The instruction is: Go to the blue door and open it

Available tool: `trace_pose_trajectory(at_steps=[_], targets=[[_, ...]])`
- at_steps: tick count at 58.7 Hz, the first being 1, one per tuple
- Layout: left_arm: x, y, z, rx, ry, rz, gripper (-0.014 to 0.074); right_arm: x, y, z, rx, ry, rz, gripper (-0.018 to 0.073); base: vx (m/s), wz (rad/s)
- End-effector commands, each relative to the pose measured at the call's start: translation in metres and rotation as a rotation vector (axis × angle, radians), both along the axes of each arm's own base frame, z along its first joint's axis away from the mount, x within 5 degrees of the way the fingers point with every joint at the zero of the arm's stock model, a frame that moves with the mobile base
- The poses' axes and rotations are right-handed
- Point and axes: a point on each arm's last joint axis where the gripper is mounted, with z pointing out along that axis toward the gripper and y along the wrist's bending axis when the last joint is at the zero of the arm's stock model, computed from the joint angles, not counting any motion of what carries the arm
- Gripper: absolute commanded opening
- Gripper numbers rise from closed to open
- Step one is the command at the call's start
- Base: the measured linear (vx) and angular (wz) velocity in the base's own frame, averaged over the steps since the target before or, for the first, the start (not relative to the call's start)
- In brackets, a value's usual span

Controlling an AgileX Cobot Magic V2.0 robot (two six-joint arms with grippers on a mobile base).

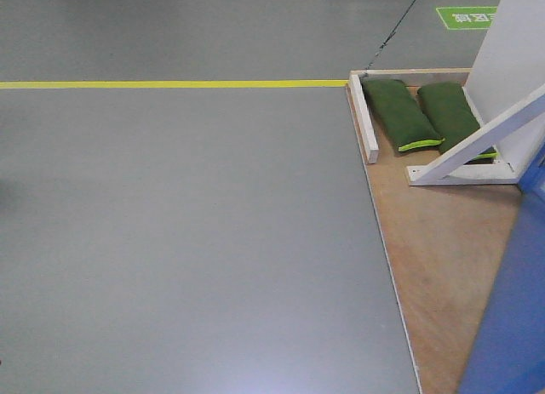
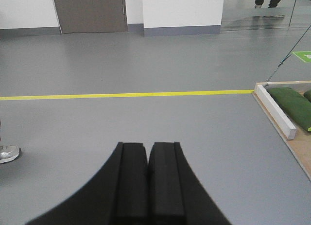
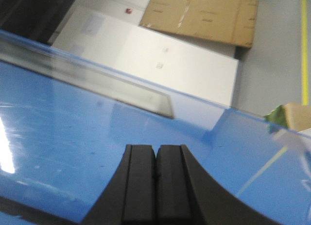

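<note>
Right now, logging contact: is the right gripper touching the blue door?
Cannot tell. The right wrist view shows the shut right gripper overlapping the blue door, with no contact or gap visible.

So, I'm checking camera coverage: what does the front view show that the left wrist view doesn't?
Only front: the blue door at lower right and a slanted white brace. Only left wrist: the shut left pincer and a brown door in the far wall. Both: the yellow line, green bags and wooden base.

Industrial test hall: grey floor [image 1: 170, 241]; yellow floor line [image 1: 170, 84]; plywood base [image 1: 443, 266].
</note>
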Motion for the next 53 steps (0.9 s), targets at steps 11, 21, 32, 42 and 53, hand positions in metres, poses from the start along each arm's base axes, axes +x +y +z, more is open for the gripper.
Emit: trace_pose_trajectory(at_steps=[11,21,32,42,53], targets=[[-0.001,-0.001,0.017,-0.003,-0.124,-0.006,0.0073,0.028,0.080,0.018,-0.086,0.019,0.536,0.0012,-0.01,-0.03],[-0.001,-0.001,0.017,-0.003,-0.124,-0.006,0.0073,0.039,0.067,0.013,-0.054,0.013,0.461,0.0012,0.00,0.00],[-0.001,-0.001,0.017,-0.003,-0.124,-0.006,0.0073,0.068,0.041,-0.007,0.029,0.060,0.388,0.0012,0.00,0.01],[-0.001,-0.001,0.017,-0.003,-0.124,-0.006,0.0073,0.101,0.020,-0.019,0.093,0.097,0.393,0.0012,0.00,0.00],[-0.001,-0.001,0.017,-0.003,-0.124,-0.006,0.0073,0.145,0.031,0.004,0.085,0.029,0.452,0.0012,0.00,0.00]])
